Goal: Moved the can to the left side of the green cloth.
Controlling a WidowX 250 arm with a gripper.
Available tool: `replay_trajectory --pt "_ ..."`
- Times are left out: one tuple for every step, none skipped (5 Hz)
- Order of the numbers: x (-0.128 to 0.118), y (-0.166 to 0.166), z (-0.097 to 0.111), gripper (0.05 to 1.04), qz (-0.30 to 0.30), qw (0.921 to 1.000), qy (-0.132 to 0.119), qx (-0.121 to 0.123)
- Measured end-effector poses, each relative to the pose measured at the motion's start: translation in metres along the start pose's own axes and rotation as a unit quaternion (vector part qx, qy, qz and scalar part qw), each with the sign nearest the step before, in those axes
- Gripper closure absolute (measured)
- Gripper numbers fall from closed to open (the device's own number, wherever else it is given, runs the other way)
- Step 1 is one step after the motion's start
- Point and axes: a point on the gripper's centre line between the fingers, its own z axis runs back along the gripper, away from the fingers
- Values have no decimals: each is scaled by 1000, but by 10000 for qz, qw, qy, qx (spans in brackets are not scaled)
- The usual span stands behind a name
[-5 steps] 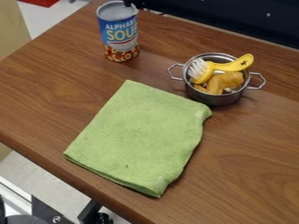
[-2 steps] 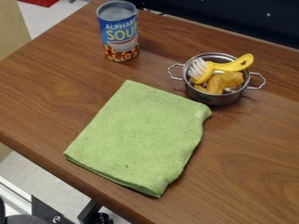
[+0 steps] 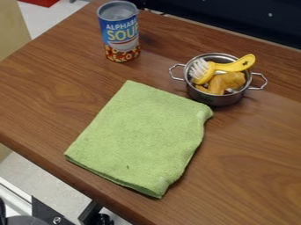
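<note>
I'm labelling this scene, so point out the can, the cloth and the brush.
Can (image 3: 122, 35): camera view, on its printed label.
Cloth (image 3: 141, 134): camera view, middle of its upper face.
Brush (image 3: 235, 67): camera view, on its yellow handle.

Cloth (image 3: 141, 136): matt, rough. Pot (image 3: 216, 97): glossy metal. Table (image 3: 53, 94): smooth wood. Brush (image 3: 235, 66): glossy, probably plastic.

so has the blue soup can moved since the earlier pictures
no, the blue soup can stands in the same spot behind the green cloth
</note>
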Motion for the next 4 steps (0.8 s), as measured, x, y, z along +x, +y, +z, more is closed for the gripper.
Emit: replay_trajectory --pt "-8 -4 -3 86 -144 9987 436 -213" --pt "-18 -4 0 85 -180 9963 731 -411" --pt "-36 -5 -8 85 -349 9932 996 -497" --pt "-47 -8 -3 85 -507 9922 1025 -486"
